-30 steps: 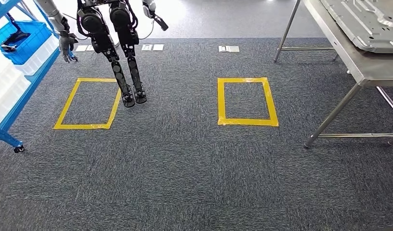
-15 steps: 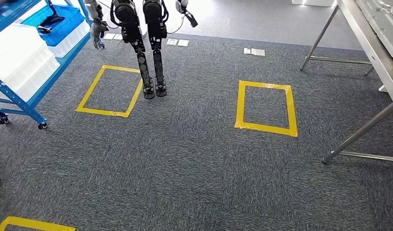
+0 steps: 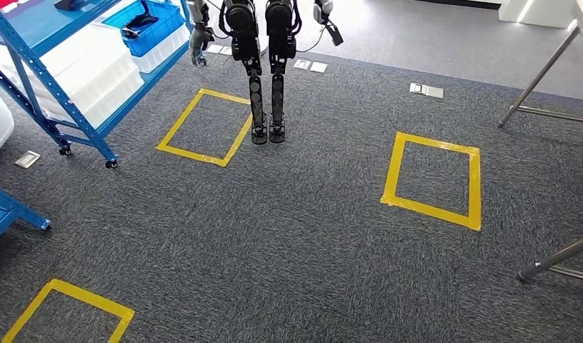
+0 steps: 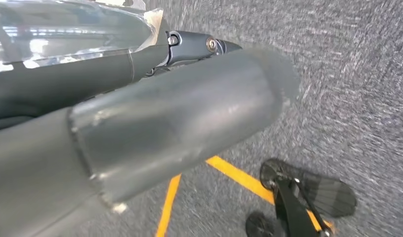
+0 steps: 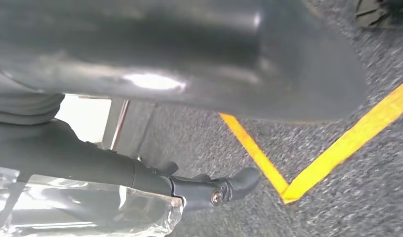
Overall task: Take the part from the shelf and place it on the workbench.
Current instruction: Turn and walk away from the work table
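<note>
Robot test lab or workshop, probably: grey carpet tiles (image 3: 288,236) marked with yellow tape rectangles (image 3: 433,180), blue metal shelf (image 3: 74,86) on casters holding bins, steel workbench legs (image 3: 542,68), second humanoid robot (image 3: 263,64) standing by.

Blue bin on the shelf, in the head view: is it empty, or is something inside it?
Not empty. The blue bin holds a dark object, lying inside its walls. What the object is, cannot tell.
</note>
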